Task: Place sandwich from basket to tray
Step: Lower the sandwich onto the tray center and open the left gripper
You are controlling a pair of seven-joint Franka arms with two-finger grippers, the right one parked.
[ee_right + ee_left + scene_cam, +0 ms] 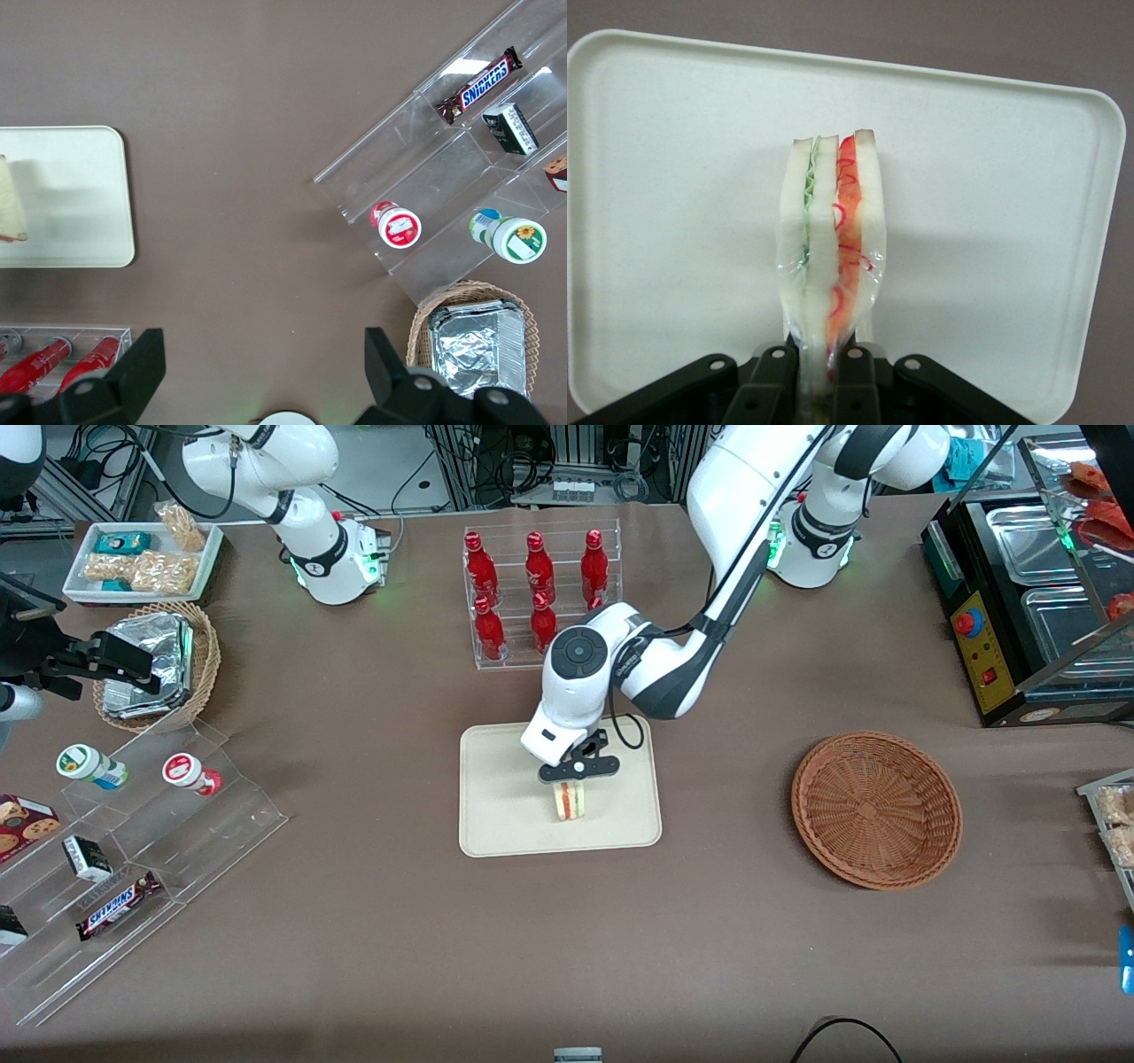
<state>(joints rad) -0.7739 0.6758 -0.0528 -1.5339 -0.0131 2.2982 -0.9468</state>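
Note:
The sandwich (571,801), a pale wedge in clear wrap with red and green filling, stands over the middle of the cream tray (496,815). My left gripper (574,782) is shut on its top end, directly above the tray. In the left wrist view the black fingers (772,381) pinch the wrapped sandwich (833,230), with the tray (673,177) spread beneath it. I cannot tell whether the sandwich touches the tray. The reddish-brown wicker basket (875,808) lies empty toward the working arm's end of the table. The tray's corner (89,195) and a sliver of the sandwich (11,212) show in the right wrist view.
A clear rack of red bottles (540,593) stands farther from the front camera than the tray. A tan basket with foil packets (159,664), a white snack tray (142,558) and a clear stepped shelf with snacks (133,841) lie toward the parked arm's end. A black food warmer (1036,602) stands at the working arm's end.

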